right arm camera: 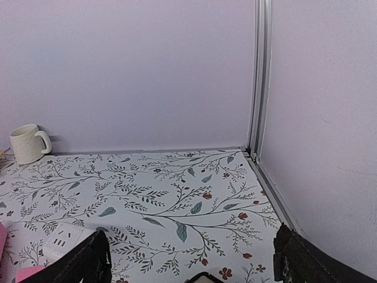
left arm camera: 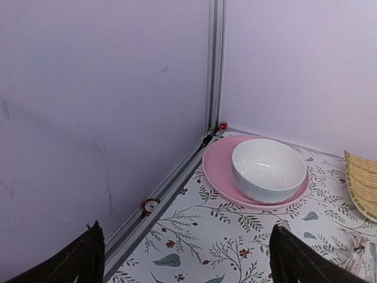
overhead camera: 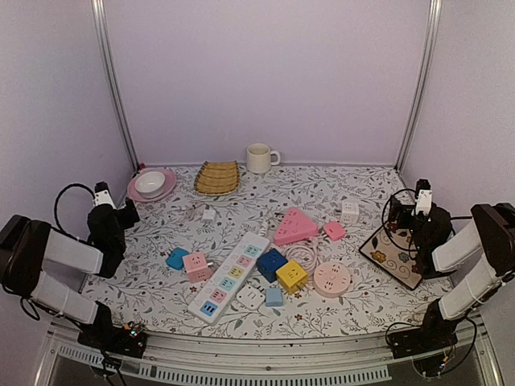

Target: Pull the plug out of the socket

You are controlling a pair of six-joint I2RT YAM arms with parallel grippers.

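Left gripper [left arm camera: 187,231] and right gripper [right arm camera: 189,233], at the left and right frame edges, both gape wide around nothing, a white power strip [overhead camera: 228,277] lies lower centre with a white plug [overhead camera: 250,297] just beside its right edge, and a mug [overhead camera: 259,158] stands upper centre.

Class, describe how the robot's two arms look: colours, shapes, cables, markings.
The left arm and right arm have black joints linked by pale grey-white segments. A white block tops each wrist, and thin black cables loop beside them. The fingers are black and tapered. No markings are legible.
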